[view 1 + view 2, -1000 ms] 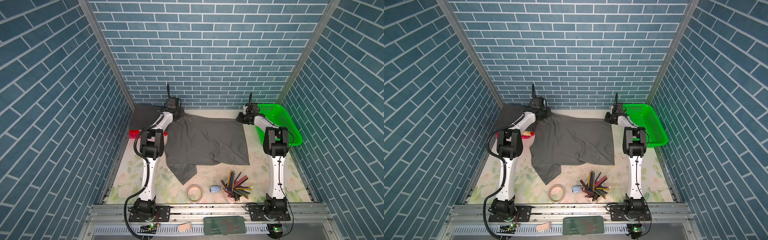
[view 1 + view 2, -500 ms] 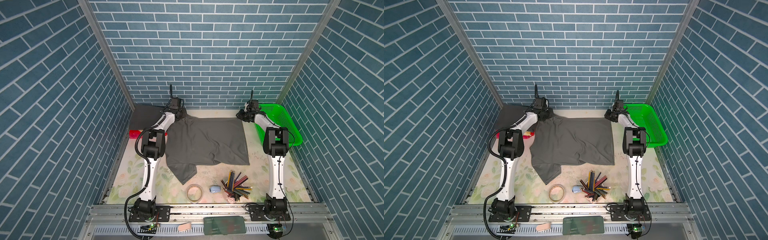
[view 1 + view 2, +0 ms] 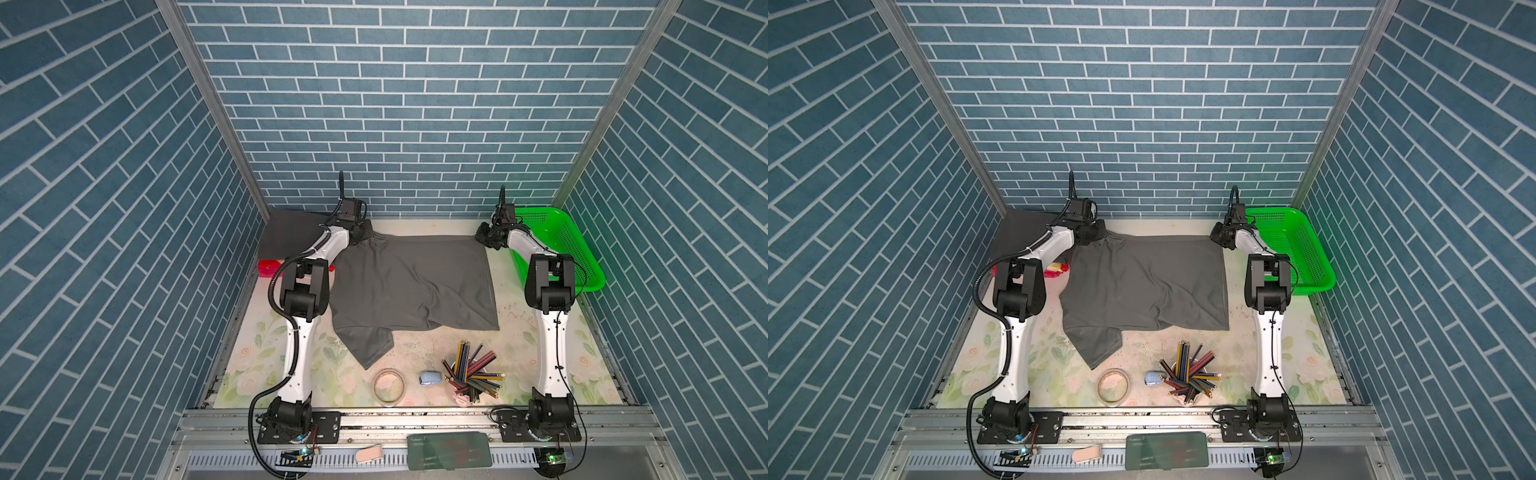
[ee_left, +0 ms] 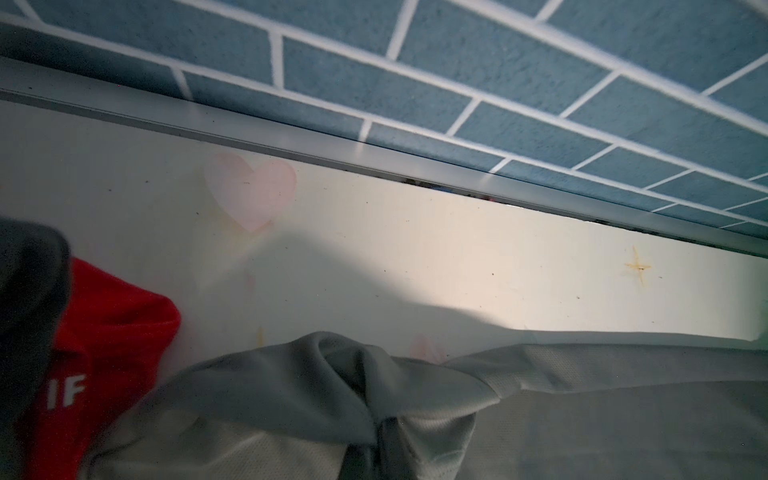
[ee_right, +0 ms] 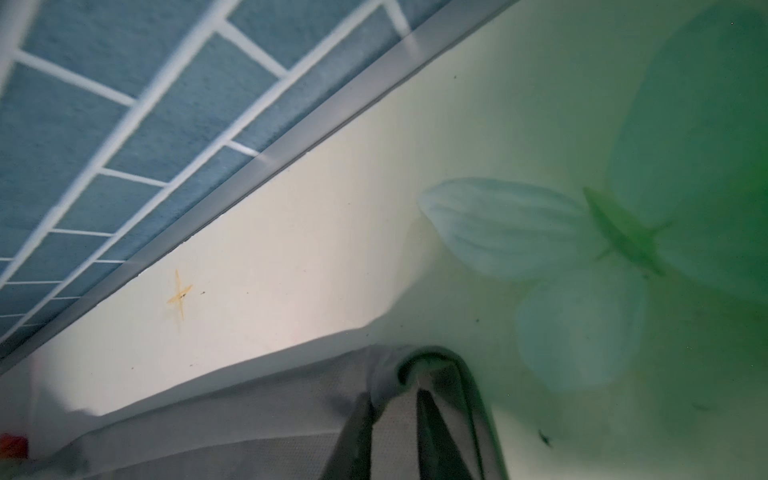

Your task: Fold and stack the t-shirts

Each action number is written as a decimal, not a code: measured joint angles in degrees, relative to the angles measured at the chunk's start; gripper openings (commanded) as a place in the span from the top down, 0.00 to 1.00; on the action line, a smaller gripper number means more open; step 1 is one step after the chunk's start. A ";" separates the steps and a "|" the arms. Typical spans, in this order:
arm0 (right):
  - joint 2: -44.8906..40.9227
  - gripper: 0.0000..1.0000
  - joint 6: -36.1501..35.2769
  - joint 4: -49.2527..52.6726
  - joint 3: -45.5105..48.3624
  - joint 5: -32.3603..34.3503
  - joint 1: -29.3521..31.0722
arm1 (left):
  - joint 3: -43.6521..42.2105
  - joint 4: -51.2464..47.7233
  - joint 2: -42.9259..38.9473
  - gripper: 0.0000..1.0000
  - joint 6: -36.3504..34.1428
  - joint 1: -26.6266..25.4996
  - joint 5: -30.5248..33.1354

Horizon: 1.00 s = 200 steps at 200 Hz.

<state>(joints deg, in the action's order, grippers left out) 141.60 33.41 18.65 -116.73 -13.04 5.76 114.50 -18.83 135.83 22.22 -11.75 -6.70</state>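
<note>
A mid-grey t-shirt (image 3: 409,282) (image 3: 1146,282) lies spread on the table, one sleeve pointing toward the front. A darker charcoal t-shirt (image 3: 286,237) (image 3: 1021,232) lies folded in the far left corner. My left gripper (image 3: 365,232) (image 4: 376,432) is shut on a bunched fold at the grey t-shirt's (image 4: 623,424) far left corner. My right gripper (image 3: 484,239) (image 5: 397,399) is at the far right corner. Its dark fingers (image 5: 357,436) are closing on a rolled edge of the grey cloth (image 5: 249,424).
The green mesh basket (image 3: 582,257) stands right beside my right arm. A red cloth (image 3: 270,268) (image 4: 112,332) lies by the left arm. A cup of coloured pencils (image 3: 471,374), a tape roll (image 3: 388,384) and a small blue object (image 3: 430,378) sit in front. The back wall is close behind both grippers.
My right gripper rose a little off the shirt's far right corner, came back down onto it and is now closing its jaws. The left gripper and the shirt have barely shifted.
</note>
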 measured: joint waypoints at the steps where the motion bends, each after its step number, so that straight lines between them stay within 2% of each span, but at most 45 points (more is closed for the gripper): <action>1: 0.02 0.89 0.04 0.02 0.00 0.02 0.00 | -0.02 0.02 -0.02 1.00 0.00 0.00 0.00; 32: 0.02 1.00 0.50 -0.26 0.00 0.24 0.20 | -0.87 0.26 -1.05 1.00 0.22 0.02 -0.48; 72: -1.03 1.00 0.70 -1.36 1.88 0.61 0.37 | -1.27 0.15 -2.78 1.00 1.09 0.35 -1.53; 121: -7.15 1.00 0.66 -2.01 7.93 1.36 0.52 | -4.04 0.07 -6.03 1.00 1.38 0.83 -2.47; 200: -16.46 1.00 0.63 -6.19 21.94 1.44 0.59 | -14.99 0.79 -11.61 1.00 3.85 2.27 -6.99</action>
<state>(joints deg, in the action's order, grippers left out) 125.14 34.04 12.47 -94.78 -11.60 6.35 99.50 -18.04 124.22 26.06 -9.47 -13.69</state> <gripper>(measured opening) 0.048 0.067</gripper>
